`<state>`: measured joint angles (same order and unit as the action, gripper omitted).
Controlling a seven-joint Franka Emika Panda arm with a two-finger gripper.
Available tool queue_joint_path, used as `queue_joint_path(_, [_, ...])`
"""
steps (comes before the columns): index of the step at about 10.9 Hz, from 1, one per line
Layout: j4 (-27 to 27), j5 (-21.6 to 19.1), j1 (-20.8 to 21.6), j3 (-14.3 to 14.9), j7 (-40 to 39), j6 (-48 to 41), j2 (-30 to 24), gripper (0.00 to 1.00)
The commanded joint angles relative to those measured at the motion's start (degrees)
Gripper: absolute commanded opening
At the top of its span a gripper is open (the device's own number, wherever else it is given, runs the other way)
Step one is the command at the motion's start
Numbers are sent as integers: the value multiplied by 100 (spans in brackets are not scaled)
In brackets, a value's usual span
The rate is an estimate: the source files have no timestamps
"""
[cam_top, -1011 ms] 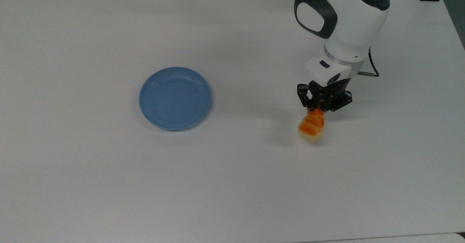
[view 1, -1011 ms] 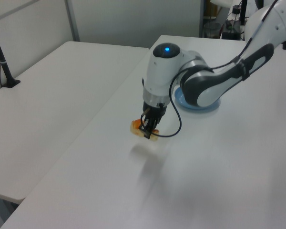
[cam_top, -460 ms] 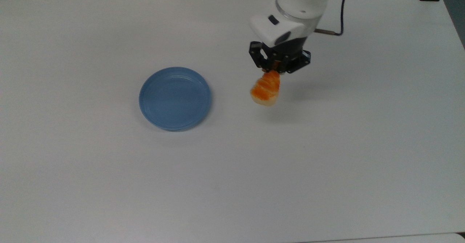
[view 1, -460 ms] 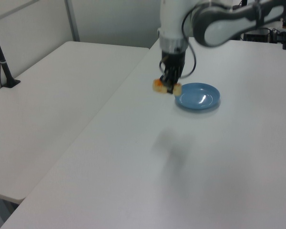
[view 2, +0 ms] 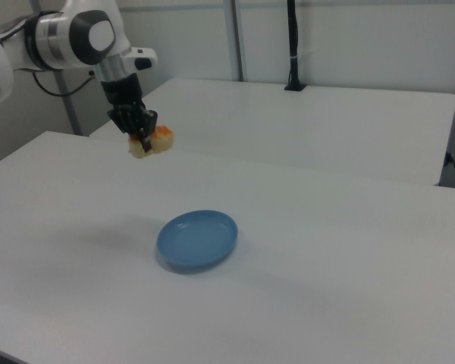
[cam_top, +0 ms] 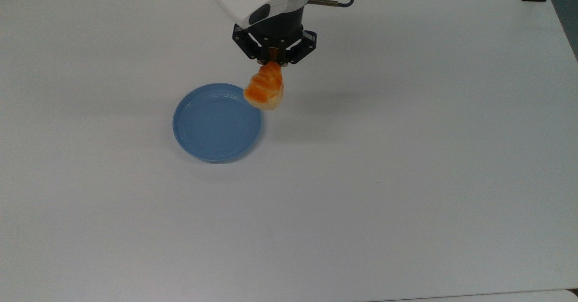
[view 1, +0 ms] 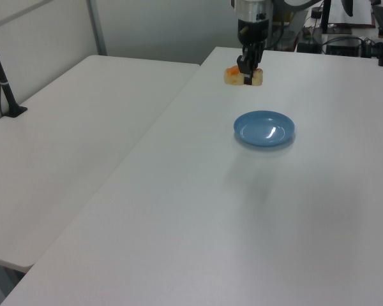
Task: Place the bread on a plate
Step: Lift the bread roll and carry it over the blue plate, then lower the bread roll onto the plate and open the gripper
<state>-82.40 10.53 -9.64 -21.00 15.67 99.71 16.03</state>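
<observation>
The bread point(cam_top: 264, 90), a small loaf with an orange-brown glazed top and pale sides, hangs in the air with my gripper point(cam_top: 272, 61) shut across its middle. In the top view it overlaps the upper right rim of the round light-blue plate point(cam_top: 212, 126), which lies flat on the white table. The left view shows the bread point(view 1: 235, 74) held high and beyond the plate point(view 1: 263, 129), with the gripper point(view 1: 247, 70) on it. In the right view the bread point(view 2: 155, 142) hangs well above the table, up and left of the plate point(view 2: 197, 239), under the gripper point(view 2: 144, 136).
The white table point(cam_top: 406, 180) stretches wide around the plate. A second white table point(view 1: 70, 134) adjoins it on the left view's left. A black post point(view 1: 1, 76) stands on that table's outer edge.
The arm has carried the bread from the top view's right toward the left and upward, from near the table surface to a height beside the plate. The plate has not moved.
</observation>
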Motion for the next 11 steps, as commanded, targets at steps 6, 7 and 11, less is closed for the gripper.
queue_joint_path(6, [-2081,318,-679,157,-803,1475,-827,16])
queue_joint_path(7, [-2435,326,-714,157,-794,1882,-890,16])
queue_joint_path(11, [-2991,414,-811,149,-497,2526,-742,16])
